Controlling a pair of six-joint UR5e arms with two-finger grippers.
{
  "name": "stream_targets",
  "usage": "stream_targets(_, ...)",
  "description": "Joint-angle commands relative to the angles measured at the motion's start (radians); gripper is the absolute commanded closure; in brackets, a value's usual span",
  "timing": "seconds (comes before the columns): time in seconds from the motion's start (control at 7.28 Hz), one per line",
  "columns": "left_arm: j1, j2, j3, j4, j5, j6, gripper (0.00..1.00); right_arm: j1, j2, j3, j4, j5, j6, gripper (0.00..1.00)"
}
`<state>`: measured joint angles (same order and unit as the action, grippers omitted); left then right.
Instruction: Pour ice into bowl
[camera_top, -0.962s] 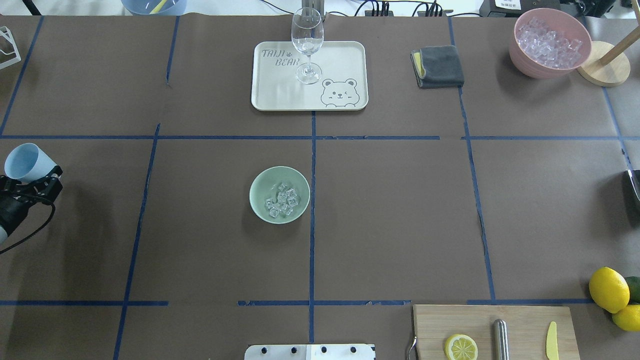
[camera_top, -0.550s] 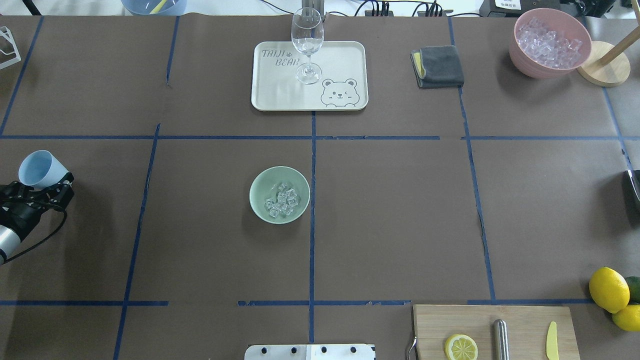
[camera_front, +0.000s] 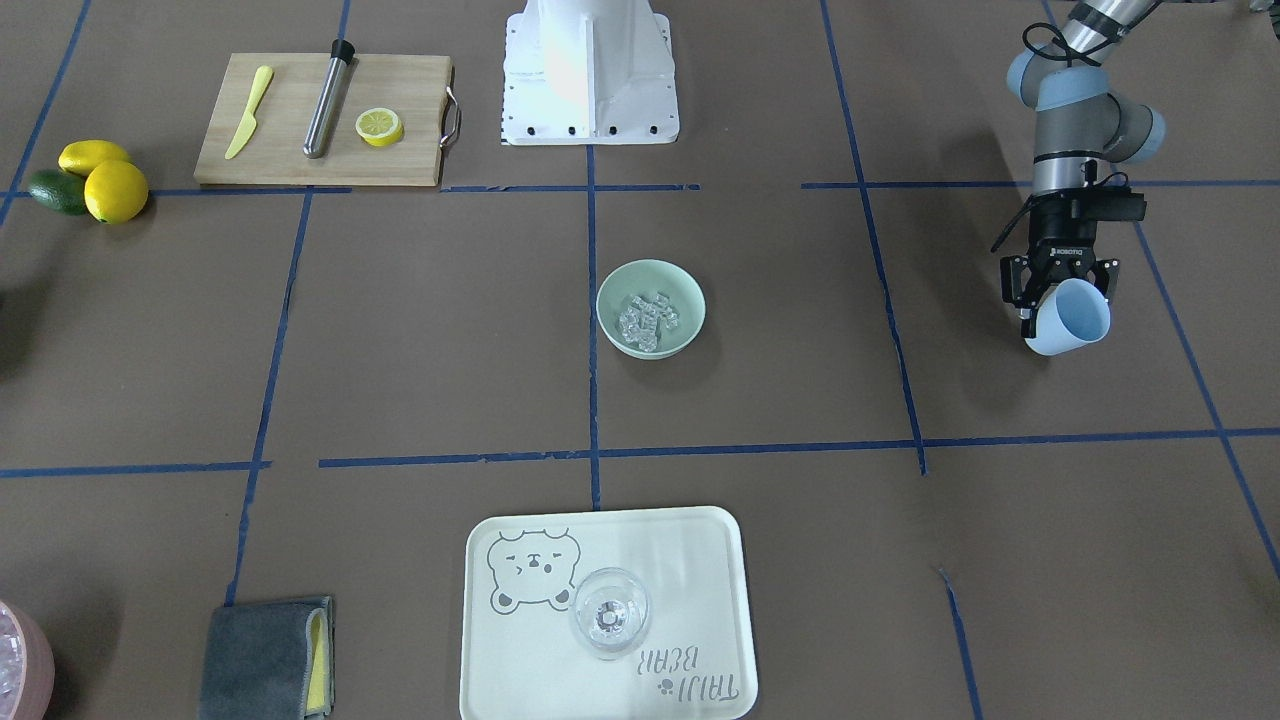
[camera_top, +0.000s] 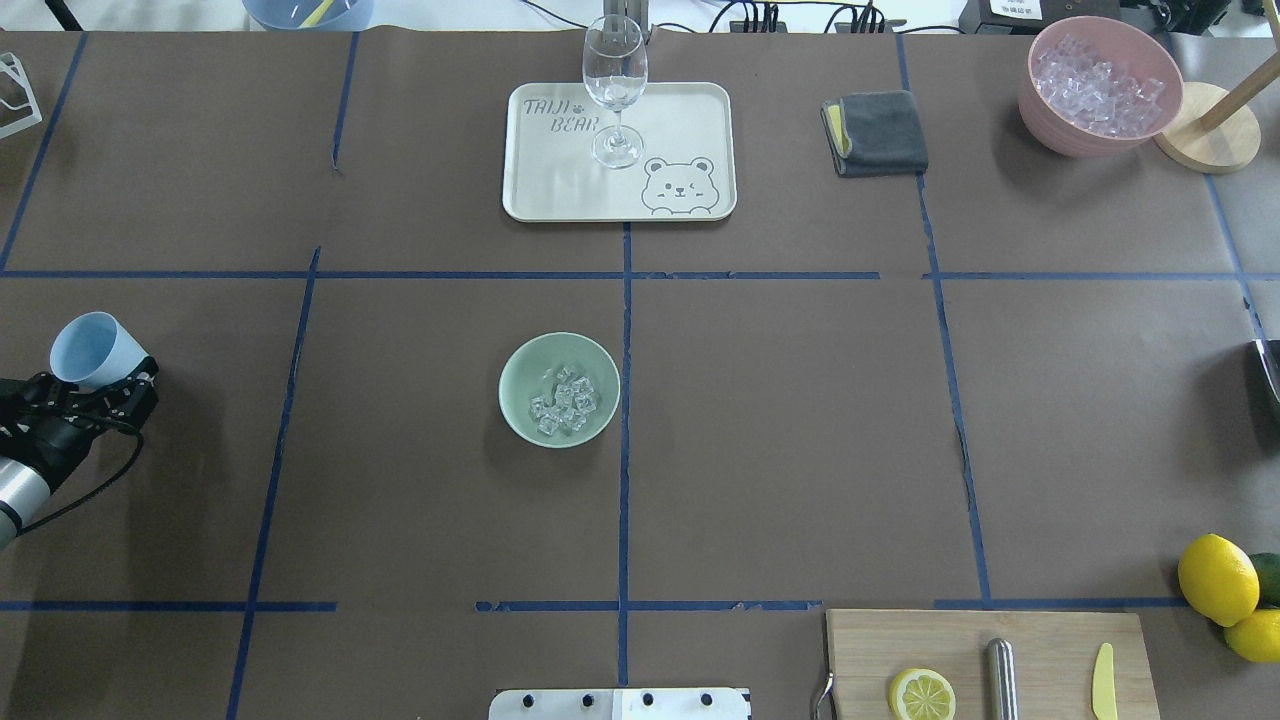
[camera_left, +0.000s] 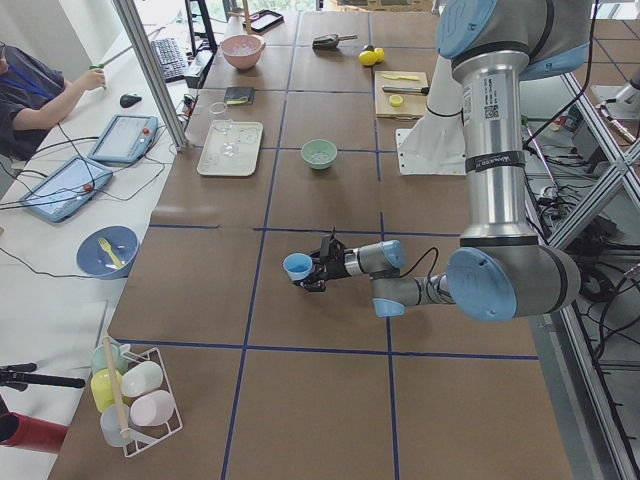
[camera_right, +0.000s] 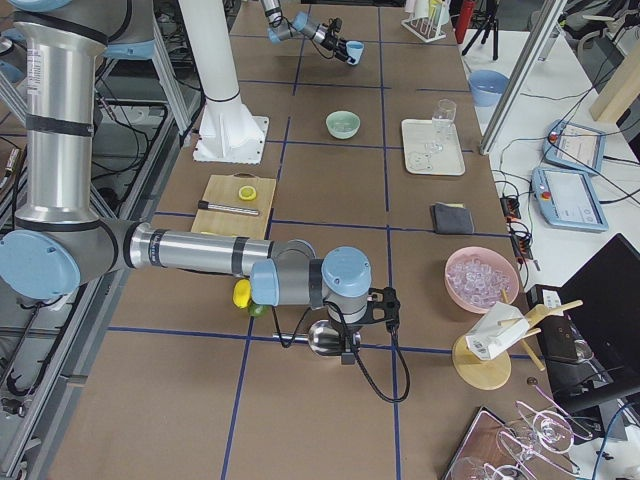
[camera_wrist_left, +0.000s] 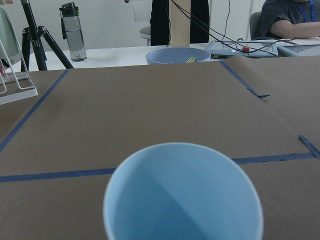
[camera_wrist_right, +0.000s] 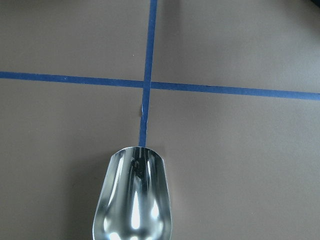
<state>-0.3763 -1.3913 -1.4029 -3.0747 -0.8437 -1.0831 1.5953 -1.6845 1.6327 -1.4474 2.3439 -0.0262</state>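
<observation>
The pale mint-green bowl (camera_top: 559, 389) stands near the table's middle, and it also shows in the front view (camera_front: 651, 308). Several small clear ice cubes (camera_top: 564, 400) lie inside it (camera_front: 648, 317). My left gripper (camera_top: 100, 378) is far to the bowl's left, shut on a light blue cup (camera_top: 93, 351) held tilted above the table. The cup looks empty in the left wrist view (camera_wrist_left: 182, 195). My right gripper (camera_right: 348, 335) is at the table's right edge, open above a metal scoop (camera_wrist_right: 134, 200); its fingers are hidden.
A cream tray (camera_top: 690, 110) with a wine glass (camera_top: 614, 90) stands beyond the bowl. A grey cloth (camera_top: 875, 132) and a pink container of ice (camera_top: 1098, 85) are at the back right. A cutting board (camera_top: 1040, 640) and lemons (camera_top: 1218, 580) are at the near right.
My left gripper has moved a little to the right and toward the robot with the blue cup. The bowl and its ice have not moved.
</observation>
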Motion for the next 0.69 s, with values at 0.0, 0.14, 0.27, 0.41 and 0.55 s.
stream_targets(0.0, 0.007, 0.000, 0.002, -0.001, 0.000, 0.002, 0.63, 0.000, 0.000, 0.000, -0.001, 0.000, 0.000, 0.00)
stream_targets(0.14, 0.007, 0.000, 0.001, -0.009, 0.000, 0.000, 0.26, 0.000, 0.000, 0.001, -0.001, 0.000, 0.000, 0.00)
stream_targets(0.27, 0.007, 0.000, -0.002, -0.024, 0.033, -0.007, 0.00, 0.000, 0.000, 0.001, 0.001, 0.000, 0.000, 0.00)
stream_targets(0.41, 0.007, 0.000, -0.002, -0.041, 0.050, -0.006, 0.00, 0.000, 0.000, 0.000, -0.001, 0.000, -0.003, 0.00)
stream_targets(0.55, 0.005, 0.002, -0.001, -0.041, 0.069, -0.001, 0.00, 0.000, -0.001, 0.000, -0.001, 0.000, -0.001, 0.00)
